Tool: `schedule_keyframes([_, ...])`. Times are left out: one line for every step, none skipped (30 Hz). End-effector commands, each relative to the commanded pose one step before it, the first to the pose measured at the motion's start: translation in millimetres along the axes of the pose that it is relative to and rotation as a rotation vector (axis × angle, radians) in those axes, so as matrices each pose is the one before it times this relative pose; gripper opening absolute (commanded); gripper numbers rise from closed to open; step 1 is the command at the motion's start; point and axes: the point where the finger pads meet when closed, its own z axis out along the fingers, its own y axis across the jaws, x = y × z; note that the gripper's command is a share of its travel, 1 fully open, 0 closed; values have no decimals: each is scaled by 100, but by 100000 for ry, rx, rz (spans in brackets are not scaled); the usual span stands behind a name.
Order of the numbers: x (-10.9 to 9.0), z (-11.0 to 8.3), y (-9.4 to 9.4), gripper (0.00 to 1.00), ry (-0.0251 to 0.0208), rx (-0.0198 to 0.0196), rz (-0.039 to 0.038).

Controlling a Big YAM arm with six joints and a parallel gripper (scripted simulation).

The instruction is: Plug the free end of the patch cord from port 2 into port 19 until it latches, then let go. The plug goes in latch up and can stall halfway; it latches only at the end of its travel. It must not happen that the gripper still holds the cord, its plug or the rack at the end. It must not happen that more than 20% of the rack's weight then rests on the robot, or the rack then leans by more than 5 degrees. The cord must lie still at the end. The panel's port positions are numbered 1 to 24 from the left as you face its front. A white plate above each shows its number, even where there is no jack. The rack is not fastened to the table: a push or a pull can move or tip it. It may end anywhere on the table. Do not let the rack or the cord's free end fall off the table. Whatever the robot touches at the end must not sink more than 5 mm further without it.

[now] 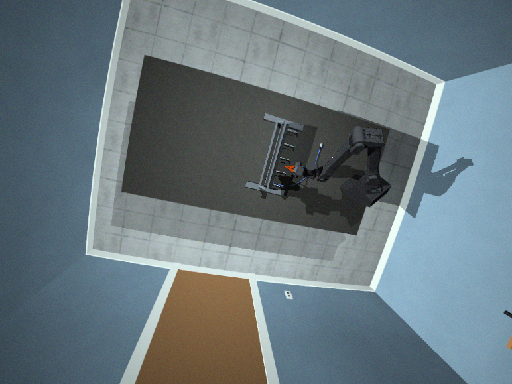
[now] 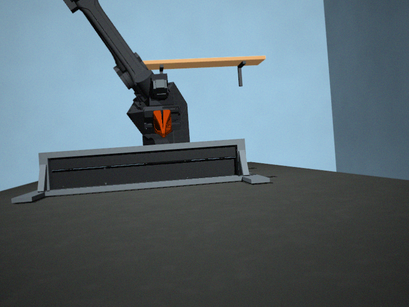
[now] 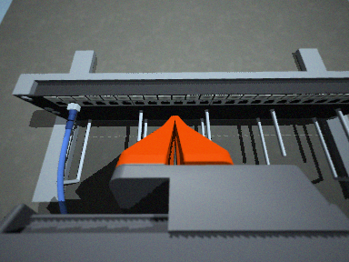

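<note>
Orange pincer [image 1: 290, 168] [image 2: 163, 136] [image 3: 174, 121] hovers, tips together, before the rack [image 1: 268, 155] [image 2: 146, 147] [image 3: 182, 75]

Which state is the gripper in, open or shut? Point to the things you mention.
Shut and holding nothing: the orange fingers [image 1: 290, 168] [image 2: 162, 123] meet at their tips, with no plug between.

Can count one dark, flat rectangular worktop [image 1: 192, 136] [image 2: 204, 245] [image 3: 182, 32], one black jointed metal arm [image 1: 337, 162] [image 2: 112, 40] and one pincer [image 1: 285, 167] [image 2: 163, 136] [image 3: 174, 121] with two orange tapered fingers [image 1: 291, 168] [image 2: 158, 119]. Adds up to one grey oblong rack [image 1: 268, 155] [image 2: 102, 149] [image 3: 182, 75] on two long grey feet [image 1: 255, 185] [image 2: 255, 179] [image 3: 83, 63], five thin silvery wire guides [image 1: 289, 146] [image 3: 84, 150], one thin blue cord [image 1: 318, 154] [image 3: 63, 164] and two small whitish plugs [image 1: 321, 144] [image 3: 73, 106]. Includes one long orange-tan shelf [image 1: 509, 342] [image 2: 211, 62], two dark angled brackets [image 2: 240, 76], one flat brown door [image 1: 213, 324] and one small white wall outlet [image 1: 288, 294].
</note>
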Motion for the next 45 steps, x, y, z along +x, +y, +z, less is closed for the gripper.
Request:
schedule_keyframes([-2544, -1367, -76, 0, -5726, 429, 3028])
schedule_keyframes([6, -500, 12, 0, 23, -42, -24])
schedule_keyframes([5, -579, 8, 0, 27, -37, -33])
schedule_keyframes([4, -653, 4, 0, 31, -32, -44])
schedule_keyframes([4, -719, 0, 0, 35, -29, -56])
schedule_keyframes([4, -777, -1, 0, 40, -26, -70])
schedule_keyframes([4, -823, -4, 0, 44, -23, -85])
schedule_keyframes([0, 0, 0, 0, 0, 0, 0])
schedule_keyframes([0, 0, 0, 0, 0, 0, 0])
schedule_keyframes([5, -856, -6, 0, 49, -21, -100])
schedule_keyframes([5, -876, -7, 0, 52, -20, -117])
schedule_keyframes([7, -881, -8, 0, 58, -19, -134])
schedule_keyframes([8, -871, -9, 0, 62, -19, -108])
schedule_keyframes([9, -846, -8, 0, 65, -19, -87])
schedule_keyframes([10, -805, -8, 0, 66, -18, -69])
schedule_keyframes([11, -751, -8, 0, 66, -17, -56])
schedule_keyframes([11, -684, -8, 0, 65, -16, -45])
schedule_keyframes([12, -606, -6, 0, 62, -15, -38])
schedule_keyframes([12, -519, -6, 0, 57, -13, -33])
schedule_keyframes([11, -428, -5, 0, 52, -12, -30])
schedule_keyframes([11, -334, -4, 0, 46, -10, -29])
schedule_keyframes([10, -244, -2, 0, 39, -8, -29])
schedule_keyframes([10, -160, -2, 0, 32, -6, -29])
schedule_keyframes([9, -89, -1, 0, 26, -5, -29])
schedule_keyframes([0, 0, 0, 0, 0, 0, 0])
schedule_keyframes([0, 0, 0, 0, 0, 0, 0])
schedule_keyframes([47, 72, -126, 0, 155, 371, -56])
schedule_keyframes([43, 84, -103, 0, 144, 299, -59])
schedule_keyframes([39, 76, -90, 0, 127, 254, -54])
schedule_keyframes([41, 64, -86, 0, 134, 197, -65])
schedule_keyframes([53, 51, -86, 0, 176, 111, -96])
schedule_keyframes([80, 36, -89, 0, 268, -4, -142])
schedule_keyframes([86, 19, -120, 0, 280, -32, -132])
schedule_keyframes([90, 0, -159, 0, 273, -47, -113])
schedule_keyframes([95, -18, -201, 0, 272, -62, -97])
schedule_keyframes([80, -14, -243, 0, 228, -51, -54])
schedule_keyframes([68, -14, -285, 0, 191, -42, -10])
schedule_keyframes([56, -11, -326, 0, 159, -34, 32])
schedule_keyframes([47, -9, -364, 0, 131, -27, 74])
schedule_keyframes([39, -8, -399, 0, 108, -22, 113])
schedule_keyframes([32, -8, -430, 0, 90, -18, 90])
schedule_keyframes([0, 0, 0, 0, 0, 0, 0])
schedule_keyframes([0, 0, 0, 0, 0, 0, 0])
schedule_keyframes([26, -7, -456, 0, 74, -14, 71])
schedule_keyframes([20, -7, -478, 0, 60, -11, 55])
